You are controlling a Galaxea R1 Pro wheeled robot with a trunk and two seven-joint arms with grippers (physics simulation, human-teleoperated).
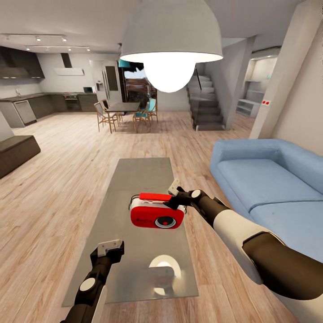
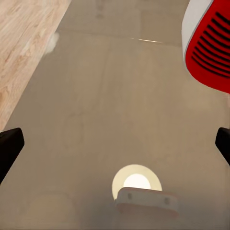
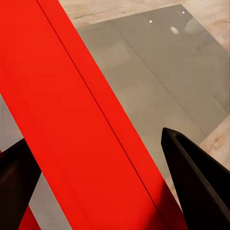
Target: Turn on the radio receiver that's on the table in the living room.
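The right arm enters from the lower right of the head view and reaches toward frame center, forearm angled up and left. The right gripper sits at the right end of the red handle of the radio receiver. In the right wrist view the red handle runs diagonally between the 2 dark fingers, which stand apart on either side of it; contact with the handle cannot be confirmed.

The left arm rises from the bottom left of the head view. The left gripper hovers over the table, its fingers spread wide and holding nothing; in the left wrist view the 2 fingertips sit at opposite frame edges.

The radio receiver is at frame center in the head view, over the middle of the grey table, dial facing the camera. A pendant lamp hangs at top center; a blue sofa lies at right.
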